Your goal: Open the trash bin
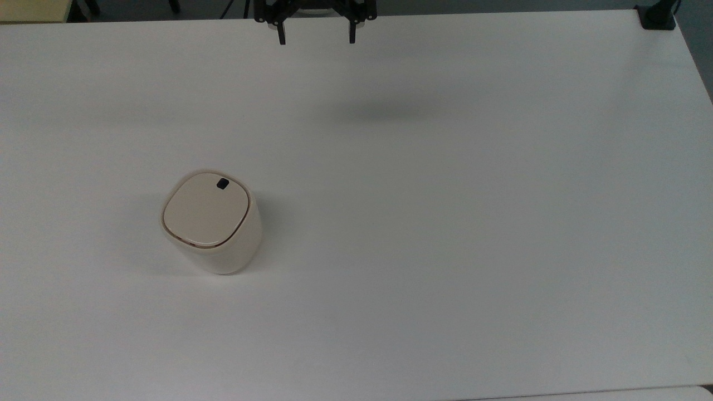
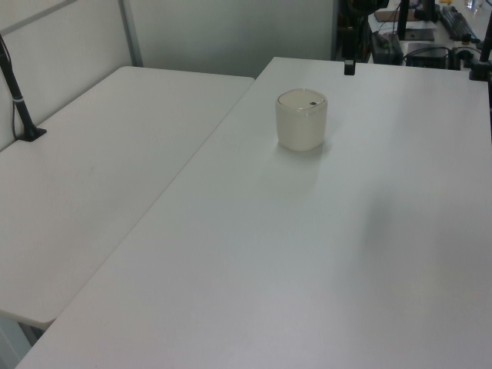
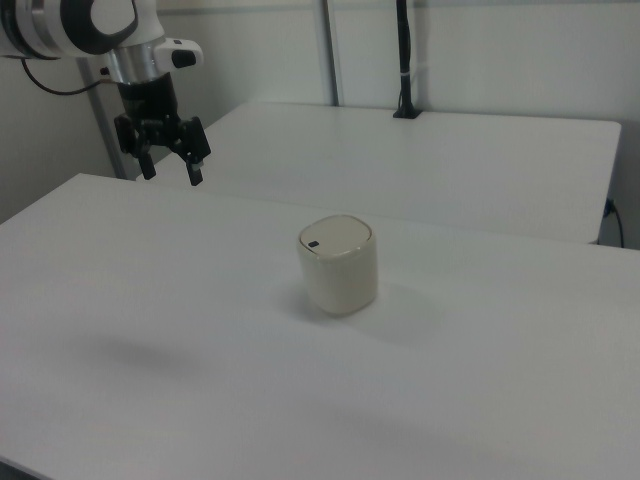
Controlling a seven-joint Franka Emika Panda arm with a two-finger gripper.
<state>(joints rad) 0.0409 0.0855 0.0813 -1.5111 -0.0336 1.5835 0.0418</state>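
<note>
Nothing done yet: trash bin (image 1: 211, 223) upright on the white table (image 1: 445, 223), lid (image 1: 205, 209) shut; gripper (image 1: 316, 34) high, well apart from the bin, fingers spread, empty; approach and latch press left
</note>
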